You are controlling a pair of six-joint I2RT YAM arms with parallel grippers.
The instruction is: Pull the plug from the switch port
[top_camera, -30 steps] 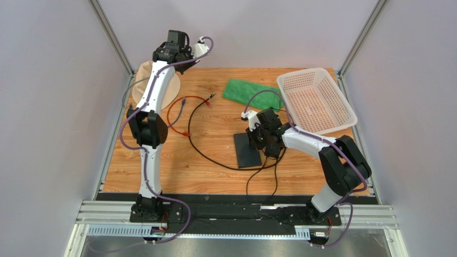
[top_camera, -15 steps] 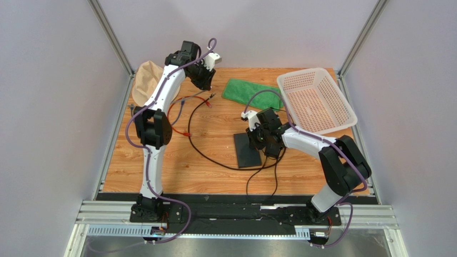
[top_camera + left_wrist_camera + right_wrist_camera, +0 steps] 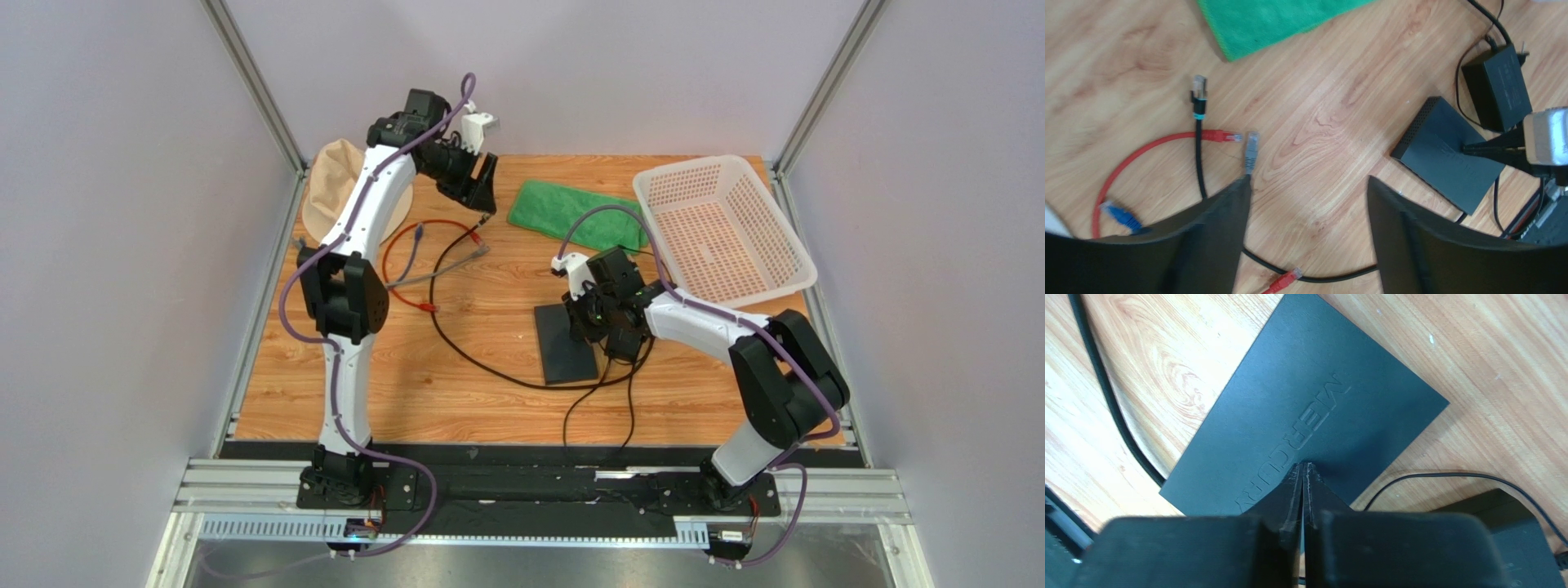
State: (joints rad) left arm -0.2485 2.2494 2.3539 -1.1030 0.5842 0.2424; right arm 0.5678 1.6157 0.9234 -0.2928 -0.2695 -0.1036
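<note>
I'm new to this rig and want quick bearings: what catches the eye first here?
The flat black switch sits mid-table, with the right end effector shut, tips on its top. Back left, the left end effector hovers open near a red cable; a pale basket stands far right.

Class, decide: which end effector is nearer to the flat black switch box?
Right. The right end effector sits shut on top of the switch box; the left end effector hangs open far off, near the green cloth.
</note>
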